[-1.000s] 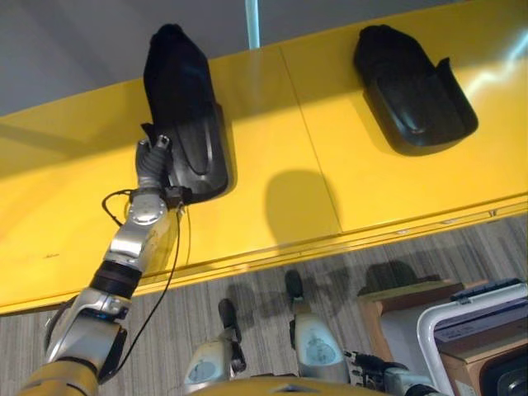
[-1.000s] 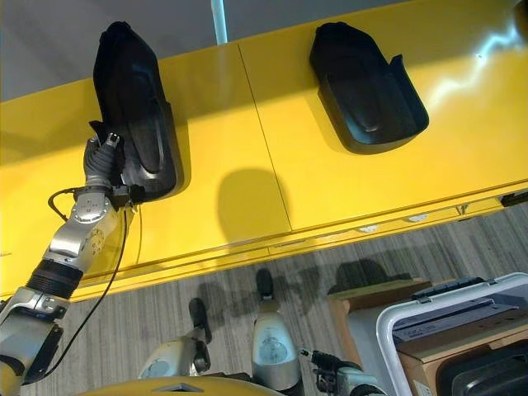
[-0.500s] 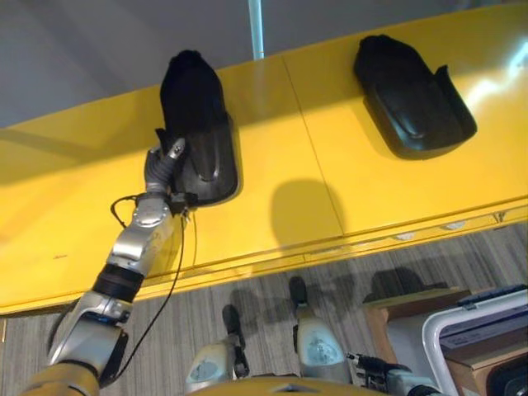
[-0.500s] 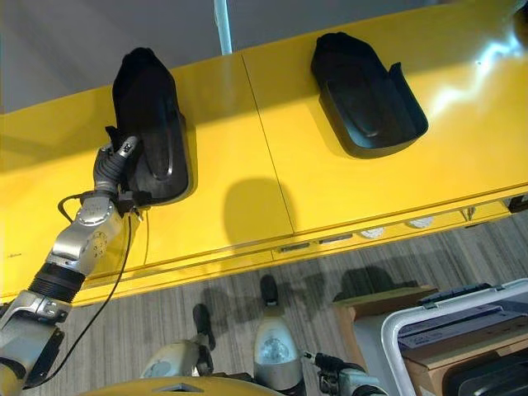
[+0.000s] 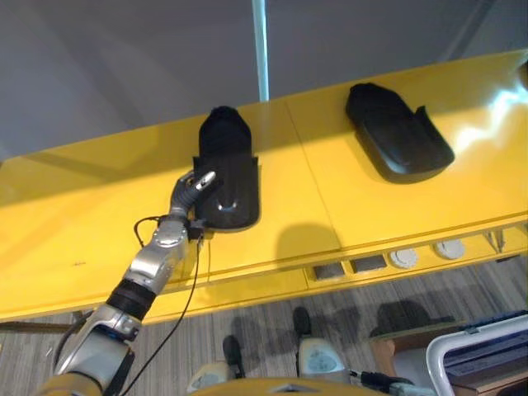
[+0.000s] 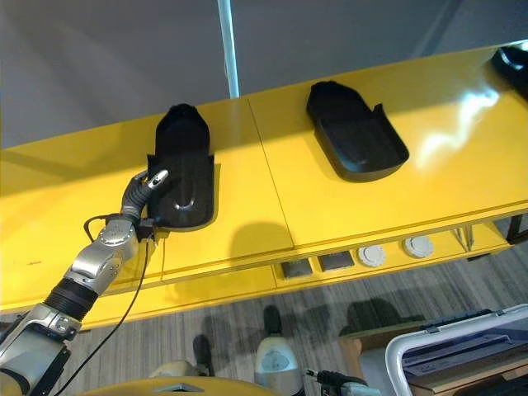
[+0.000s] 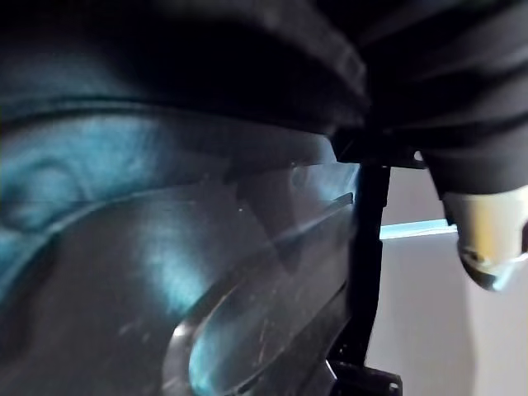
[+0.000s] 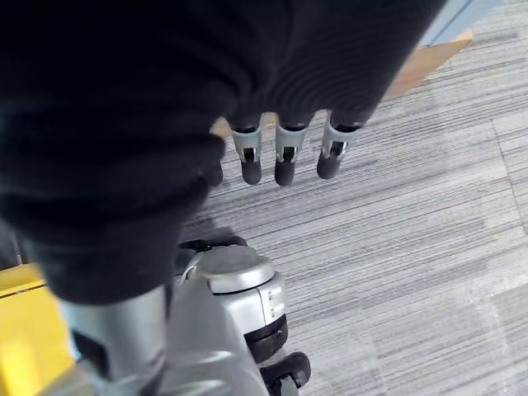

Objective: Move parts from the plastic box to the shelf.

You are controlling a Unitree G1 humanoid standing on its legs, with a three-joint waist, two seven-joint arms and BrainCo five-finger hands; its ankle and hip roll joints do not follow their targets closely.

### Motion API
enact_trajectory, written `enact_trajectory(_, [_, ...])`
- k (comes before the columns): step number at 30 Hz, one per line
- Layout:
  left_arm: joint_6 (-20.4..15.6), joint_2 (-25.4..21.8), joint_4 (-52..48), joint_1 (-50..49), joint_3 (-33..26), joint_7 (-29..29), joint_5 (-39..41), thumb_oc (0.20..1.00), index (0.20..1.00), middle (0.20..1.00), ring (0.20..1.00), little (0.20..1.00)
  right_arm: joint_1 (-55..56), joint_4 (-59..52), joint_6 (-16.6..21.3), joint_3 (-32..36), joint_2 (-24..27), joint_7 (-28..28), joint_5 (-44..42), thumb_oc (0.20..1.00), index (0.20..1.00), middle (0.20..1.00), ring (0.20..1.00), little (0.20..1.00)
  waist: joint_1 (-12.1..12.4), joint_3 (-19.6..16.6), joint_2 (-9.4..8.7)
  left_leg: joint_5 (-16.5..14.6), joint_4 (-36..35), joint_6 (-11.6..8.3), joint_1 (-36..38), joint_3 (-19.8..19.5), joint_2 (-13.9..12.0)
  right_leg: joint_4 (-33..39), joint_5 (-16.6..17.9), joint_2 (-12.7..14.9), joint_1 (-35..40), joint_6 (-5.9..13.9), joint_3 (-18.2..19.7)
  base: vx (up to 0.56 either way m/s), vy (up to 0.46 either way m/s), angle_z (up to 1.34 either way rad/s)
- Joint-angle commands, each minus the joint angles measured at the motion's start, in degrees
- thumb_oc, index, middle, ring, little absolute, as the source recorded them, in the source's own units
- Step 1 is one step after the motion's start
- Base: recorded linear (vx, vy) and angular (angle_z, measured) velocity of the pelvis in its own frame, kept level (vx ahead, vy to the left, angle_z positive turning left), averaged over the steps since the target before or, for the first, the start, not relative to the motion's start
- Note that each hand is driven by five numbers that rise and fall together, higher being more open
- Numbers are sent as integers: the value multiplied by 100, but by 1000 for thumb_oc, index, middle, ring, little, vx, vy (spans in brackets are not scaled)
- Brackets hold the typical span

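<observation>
Now | black part (image 6: 183, 169) on shelf (image 6: 247, 198) | left hand (image 6: 142, 191) fingers (image 6: 155, 177) touching it

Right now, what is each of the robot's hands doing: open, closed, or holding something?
Left hand: fingers curled on the edge of the black part lying on the yellow shelf.
Right hand: open, holding nothing, fingers hanging relaxed over the floor.

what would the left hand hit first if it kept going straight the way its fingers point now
The black part lying on the yellow shelf. The left hand is at that part's near left edge, fingers angled up toward it; they look to be touching already, though contact is hard to confirm.
</observation>
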State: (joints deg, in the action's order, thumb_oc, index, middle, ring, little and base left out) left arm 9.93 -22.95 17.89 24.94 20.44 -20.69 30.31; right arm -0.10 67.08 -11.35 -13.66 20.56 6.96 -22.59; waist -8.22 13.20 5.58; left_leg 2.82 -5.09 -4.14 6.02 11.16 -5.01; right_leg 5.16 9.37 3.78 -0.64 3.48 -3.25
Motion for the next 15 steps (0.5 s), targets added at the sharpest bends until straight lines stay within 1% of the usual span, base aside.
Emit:
enact_trajectory(1, [331,77,200,-9,156,-460,384,1000,1000,1000,1000,1000,-76,193,-40,-189,-229,-57,-33,1000,1000,1000,1000,1000,-43,39,-148,-351,9,-76,-183,269,-142,-16,-1139,165,550,209,10,8,-7,-6])
enact_trajectory(4, [348,98,209,-46,121,-586,267,1000,1000,1000,1000,1000,-63,212,-49,-189,-260,-74,-6,1000,1000,1000,1000,1000,-25,-1,-151,-356,9,-72,-153,268,-145,-16,-1150,162,590,202,-9,-14,-10,0])
enact_trajectory(5, [223,153,444,-127,-10,-722,155,1000,1000,1000,1000,1000,-42,243,-75,-211,-306,-102,-163,1000,1000,1000,1000,1000,34,-47,-179,-372,9,-69,-92,248,-153,-16,-1174,154,661,187,-50,-40,-48,1])
enact_trajectory(6, [173,173,554,-153,-47,-681,-6,1000,1000,1000,1000,1000,-35,254,-56,-230,-324,-109,-212,1000,1000,1000,1000,1000,48,-48,-193,-373,9,-73,-72,239,-158,-16,-1179,149,682,183,-61,-44,-81,2])
enact_trajectory(7, [194,203,765,-217,-86,-668,-771,1000,1000,1000,1000,1000,-25,278,-20,-265,-357,-114,-281,1000,1000,1000,1000,1000,75,-60,-224,-362,9,-80,-49,218,-170,-16,-1173,136,705,173,-73,-2,-76,7])
enact_trajectory(8, [-125,117,928,-247,-70,-789,-1095,1000,1000,1000,1000,1000,-17,304,27,-296,-386,-115,-281,1000,1000,1000,1000,1000,85,-92,-260,-370,9,-84,-27,198,-177,-16,-1169,117,726,178,-59,4,-65,9])
enact_trajectory(9, [121,61,1039,-231,-94,-847,-1076,1000,1000,1000,1000,1000,-7,286,43,-343,-401,-131,-290,1000,1000,1000,1000,1000,87,-125,-285,-375,9,-90,-10,203,-183,-16,-1172,106,745,183,-49,11,-41,7])
enact_trajectory(11, [270,-49,1193,-100,-81,-996,-1565,1000,1000,1000,1000,1000,-8,189,-22,-387,-418,-178,-289,1000,1000,1000,1000,1000,74,-182,-318,-391,9,-80,26,224,-196,-16,-1187,99,787,191,-58,0,0,0])
enact_trajectory(12, [328,-88,1198,-56,-68,-1046,-1652,1000,1000,1000,1000,1000,-5,159,-33,-399,-422,-199,-291,1000,1000,1000,1000,1000,69,-193,-323,-396,9,-78,37,231,-202,-16,-1193,100,798,191,-64,0,0,0])
enact_trajectory(13, [647,-248,1096,116,-11,-1150,-2040,1000,1000,1000,1000,1000,-21,64,-118,-431,-431,-264,-329,1000,1000,1000,1000,1000,70,-242,-332,-426,9,-67,72,238,-212,-16,-1222,98,838,184,-88,0,0,0])
enact_trajectory(15, [802,-314,1065,202,41,-1139,-2165,1000,1000,1000,1000,1000,-36,40,-145,-446,-443,-284,-341,1000,1000,1000,1000,1000,73,-266,-334,-444,9,-59,93,232,-209,-16,-1232,96,858,184,-98,-5,-2,2])
